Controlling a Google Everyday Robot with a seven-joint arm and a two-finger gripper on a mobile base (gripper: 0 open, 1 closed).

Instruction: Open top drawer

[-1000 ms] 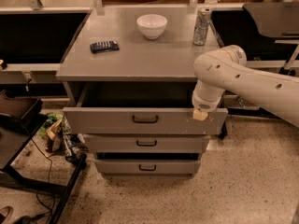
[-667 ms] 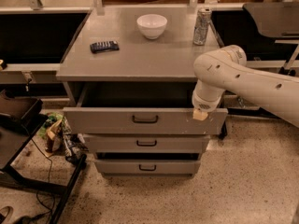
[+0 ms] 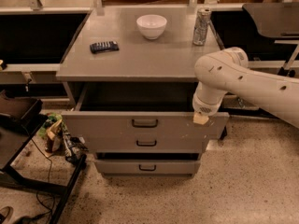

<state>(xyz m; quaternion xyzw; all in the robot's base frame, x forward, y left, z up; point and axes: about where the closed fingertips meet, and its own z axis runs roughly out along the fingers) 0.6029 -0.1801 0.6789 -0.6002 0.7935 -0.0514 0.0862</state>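
The top drawer (image 3: 103,125) is a wide grey metal drawer with a small black bar handle (image 3: 144,123) and pale scuffs near its right end. It stands pulled out from the grey cabinet (image 3: 140,59), its dark inside showing. My white arm comes in from the right and bends down over the drawer's right end. My gripper (image 3: 201,117) hangs at the drawer front's top edge, well right of the handle.
On the cabinet top are a white bowl (image 3: 151,25), a silver can (image 3: 202,26) and a black remote (image 3: 103,46). Two narrower drawers (image 3: 147,143) sit below. A black stand (image 3: 42,181), cables and bags lie on the floor at left.
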